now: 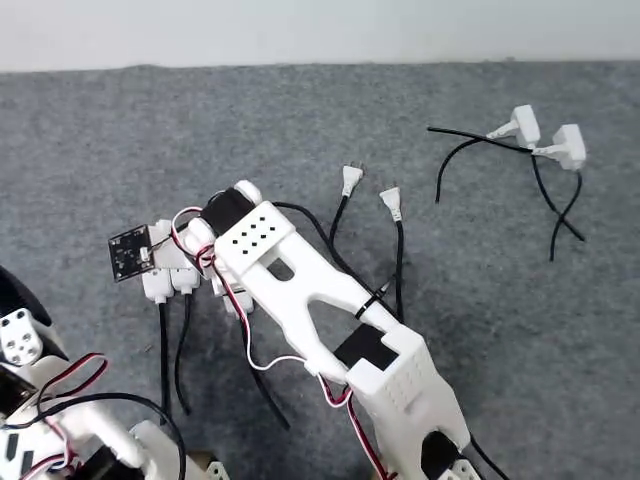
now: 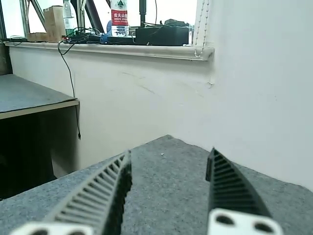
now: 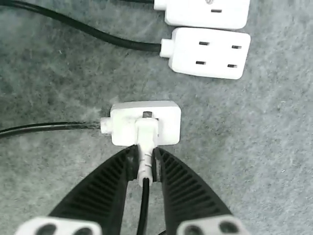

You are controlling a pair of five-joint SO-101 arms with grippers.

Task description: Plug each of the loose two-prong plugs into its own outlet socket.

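Seating step: right gripper (image 3: 145,159) is clamping plug (image 3: 145,139), pressing it into socket (image 3: 166,125) at twelve o'clock.
Left gripper (image 2: 168,171): is hanging open.
Next: is calling for release.

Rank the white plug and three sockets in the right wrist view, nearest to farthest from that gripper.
1. White plug, held by the right gripper.
2. Socket at the plug's tip, just beyond.
3. Empty socket, farther off to one side.
4. Last socket, beyond that one, farthest.
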